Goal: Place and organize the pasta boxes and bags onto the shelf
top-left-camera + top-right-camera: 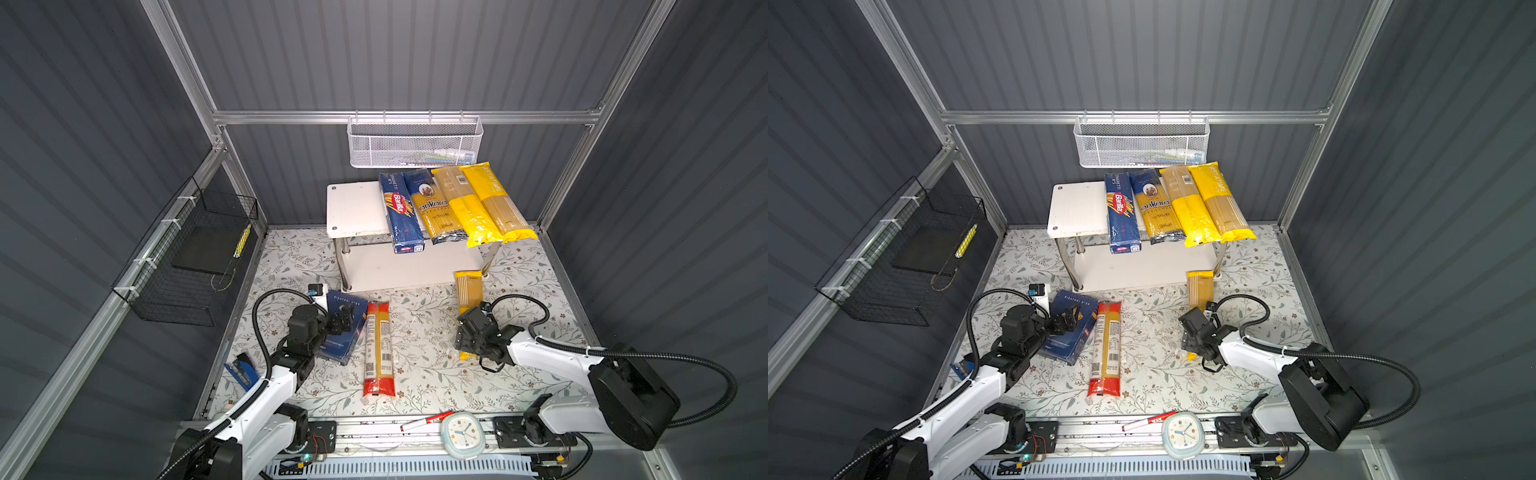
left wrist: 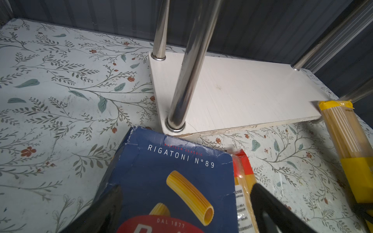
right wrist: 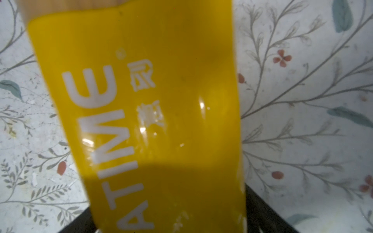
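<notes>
On the top board of the white shelf (image 1: 353, 208) lie the long Barilla spaghetti box (image 1: 401, 212), the ankara bag (image 1: 436, 208) and two yellow PASTATIME bags (image 1: 465, 208) (image 1: 496, 199). The rigatoni box (image 1: 340, 345) (image 2: 171, 181) lies on the floor, with the red-ended bag (image 1: 378, 349) right beside it. My left gripper (image 1: 345, 318) (image 2: 186, 188) hangs open over the box's far half, its fingers straddling the box. A third PASTATIME bag (image 1: 468, 291) (image 3: 161, 100) lies on the floor at the shelf's front right leg, and my right gripper (image 1: 471, 328) (image 3: 167, 201) is closing on its yellow middle.
A white mesh basket (image 1: 415, 143) hangs on the back rail above the shelf. A black wire basket (image 1: 195, 257) hangs on the left wall. The small white device (image 1: 318, 291) by the rigatoni box is my left wrist camera. A clock (image 1: 462, 434) and a red-white pen (image 1: 426, 419) lie on the front rail.
</notes>
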### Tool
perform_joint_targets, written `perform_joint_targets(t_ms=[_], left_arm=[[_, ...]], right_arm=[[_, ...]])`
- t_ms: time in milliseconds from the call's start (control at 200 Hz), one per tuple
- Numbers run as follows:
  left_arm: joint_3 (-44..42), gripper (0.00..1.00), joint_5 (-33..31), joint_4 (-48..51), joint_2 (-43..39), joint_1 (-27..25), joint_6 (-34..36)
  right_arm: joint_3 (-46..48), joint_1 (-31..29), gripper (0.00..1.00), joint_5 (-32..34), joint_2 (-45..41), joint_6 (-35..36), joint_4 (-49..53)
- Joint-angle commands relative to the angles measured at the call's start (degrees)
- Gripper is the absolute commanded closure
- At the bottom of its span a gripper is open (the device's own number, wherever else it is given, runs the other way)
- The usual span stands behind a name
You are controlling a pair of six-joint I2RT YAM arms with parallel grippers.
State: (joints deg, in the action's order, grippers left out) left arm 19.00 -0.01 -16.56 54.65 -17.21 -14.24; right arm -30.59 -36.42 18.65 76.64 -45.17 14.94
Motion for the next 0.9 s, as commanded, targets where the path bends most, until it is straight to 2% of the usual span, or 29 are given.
perform_joint_targets(t_ms=[0,280,640,895], left_arm=[[-0.2,0.00,0.5,-0.1,-0.3,-0.1,-0.3],[-0.2,0.00,0.5,0.0,-0.4,-0.1,-0.3],[-0.2,0.01,0.5,0.0,-0.3,-0.1,-0.4],[-0.2,0.00,0.5,0.1,-0.5,-0.1,-0.4]], right_arm=[[1.4,-0.1,0.30,0.9,-1.7,-0.3,-1.9],[2.0,-0.2,0.52,2.2,-4.8,0.6,-2.3],[0.3,-0.2,0.87,4.8,-7.3,3.2,-1.8],[-1.7,-0.1,0.94,7.2,-10.8,5.9,-0.7]])
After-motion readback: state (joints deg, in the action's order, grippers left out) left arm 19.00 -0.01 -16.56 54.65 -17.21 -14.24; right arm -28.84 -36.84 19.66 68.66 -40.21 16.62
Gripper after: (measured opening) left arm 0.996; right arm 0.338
